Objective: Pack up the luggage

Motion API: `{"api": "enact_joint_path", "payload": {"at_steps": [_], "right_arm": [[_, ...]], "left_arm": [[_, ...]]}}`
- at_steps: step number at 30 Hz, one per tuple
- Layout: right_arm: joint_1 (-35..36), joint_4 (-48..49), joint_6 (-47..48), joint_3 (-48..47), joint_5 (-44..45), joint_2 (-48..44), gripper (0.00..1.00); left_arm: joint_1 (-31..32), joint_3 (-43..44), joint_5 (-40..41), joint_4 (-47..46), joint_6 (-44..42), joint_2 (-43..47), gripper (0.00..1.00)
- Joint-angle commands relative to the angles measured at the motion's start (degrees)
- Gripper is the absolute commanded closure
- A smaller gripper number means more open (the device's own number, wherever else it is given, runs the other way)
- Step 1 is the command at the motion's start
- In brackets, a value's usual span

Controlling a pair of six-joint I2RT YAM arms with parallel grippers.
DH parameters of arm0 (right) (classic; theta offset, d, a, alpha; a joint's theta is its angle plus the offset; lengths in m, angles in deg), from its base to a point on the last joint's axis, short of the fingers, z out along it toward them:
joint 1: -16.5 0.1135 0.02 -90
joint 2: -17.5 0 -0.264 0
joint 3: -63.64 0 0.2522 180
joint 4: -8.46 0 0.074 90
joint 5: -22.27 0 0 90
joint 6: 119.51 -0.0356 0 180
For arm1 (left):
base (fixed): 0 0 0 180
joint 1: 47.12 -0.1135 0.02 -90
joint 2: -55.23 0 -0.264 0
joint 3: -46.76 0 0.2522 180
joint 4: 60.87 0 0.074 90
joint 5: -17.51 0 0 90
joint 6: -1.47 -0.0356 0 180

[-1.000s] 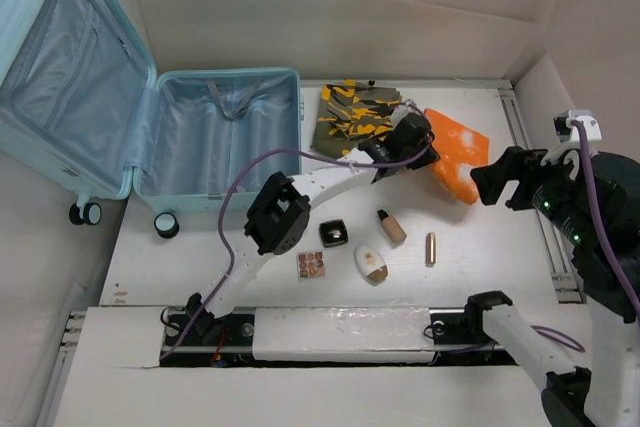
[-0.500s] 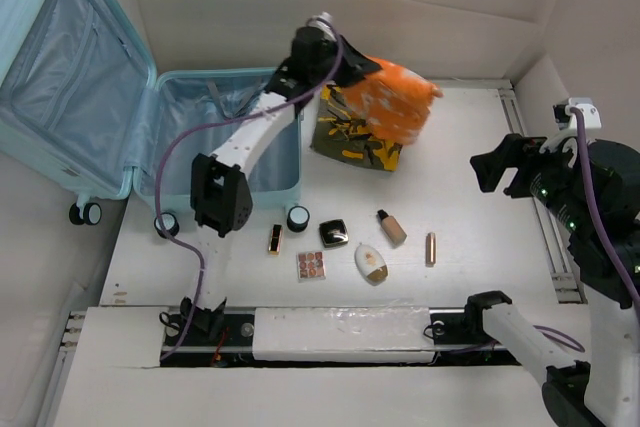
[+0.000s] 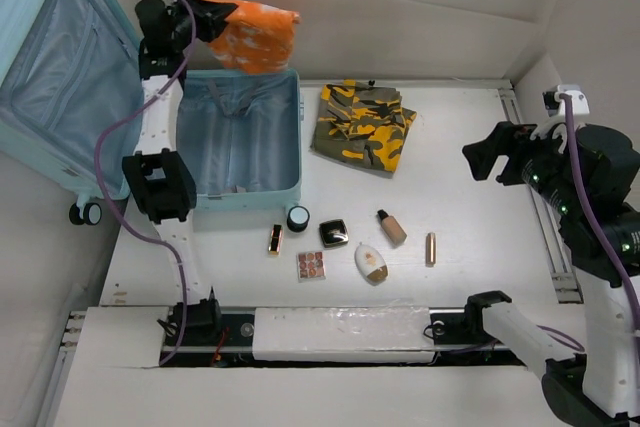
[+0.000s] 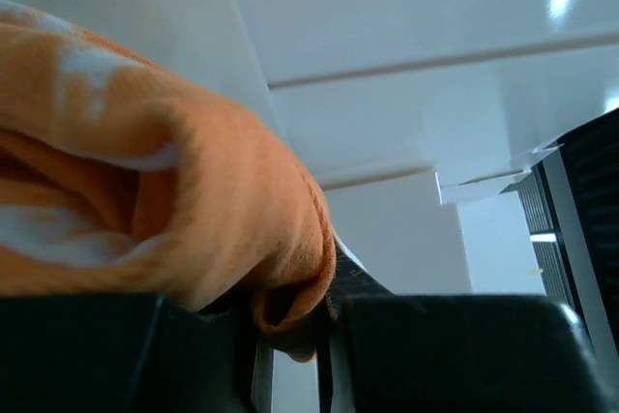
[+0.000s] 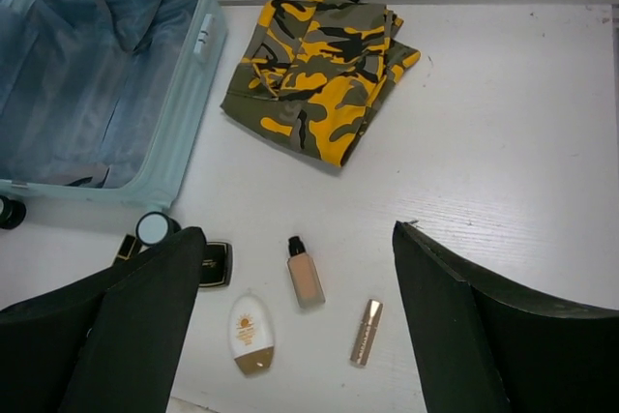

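The luggage [image 3: 240, 199] lies open at the far-left of the worktop [image 3: 470, 247], base half flat w/ pale lining showing and nothing in it, lid half propped up to its left. Raised over the far rim of that base half hangs the orange garment [image 3: 255, 35], pinched in the left claw [image 3: 215, 17]; the wrist view shows a fold of the cloth squeezed btwn the two dark fingers, jaws nearly pressed together on it. So the step in hand looks like the carry-over of item no. 1, not yet set down. Next move prob calls for bringing the bundle a bit nearer so it sits over the cavity, not the rim, then lowering it into the lining before the jaws let go; the loose end may drape over the wall otherwise. To the right of the case, the camo garment [image 3: 362, 125] lies folded on the worktop, and nearer the arms a row of small cosmetics incl. a round jar [image 3: 297, 218], a foundation bottle [image 3: 391, 227] and a gold tube [image 3: 431, 248], all unpacked. The right claw [image 3: 487, 152] hangs at the right side, spread wide, holding nothing.
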Motion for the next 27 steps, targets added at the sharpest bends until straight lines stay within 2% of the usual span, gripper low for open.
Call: {"api": "enact_joint_path", "payload": {"at_steps": [1,2,6,8,9,11,13,15,16,22,27], "right_arm": [[0.42,4.29,0.51,0.45,-1.45,-0.12,0.16],[0.42,4.29,0.51,0.46,-1.45,-0.12,0.16],[0.42,4.81,-0.02,1.6,-2.58,-0.12,0.16],[0.42,5.34,-0.02,2.12,-2.59,-0.12,0.16],[0.42,5.34,-0.02,2.13,-2.59,-0.12,0.16],[0.42,5.34,-0.02,2.13,-2.59,-0.12,0.16],[0.94,5.34,-0.02,2.13,-2.59,-0.12,0.16],[0.94,5.34,-0.02,2.65,-2.59,-0.12,0.16],[0.94,5.34,-0.02,2.65,-2.59,-0.12,0.16],[0.94,5.34,-0.02,3.18,-2.59,0.41,0.16],[1.47,5.34,0.51,3.18,-2.51,0.41,0.16]], "left_arm": [[-2.03,0.59,-5.77,-13.07,4.16,4.89,1.0],[-2.73,-5.44,-5.78,-13.6,2.85,6.39,1.0],[-4.5,-18.21,-6.3,-12.38,-4.71,14.02,1.0],[-5.02,-28.21,-6.3,-21.65,-5.34,17.89,1.0],[-5.02,-39.92,-6.3,-26.22,-2.82,21.66,1.0],[-5.73,-48.62,-6.3,-34.13,-0.78,23.62,1.0],[-6.34,-57.39,-7.26,-37.58,0.98,25.19,1.0],[-6.87,-61.99,-7.88,-40.05,0.38,27.04,1.0],[-6.87,-65.15,-7.88,-38.93,-1.02,29.14,1.0],[-8.18,-70.35,-6.74,-27.76,-13.68,32.42,1.0],[-13.71,-78.87,-10.6,-31.54,-12.63,34.51,1.0]]}}
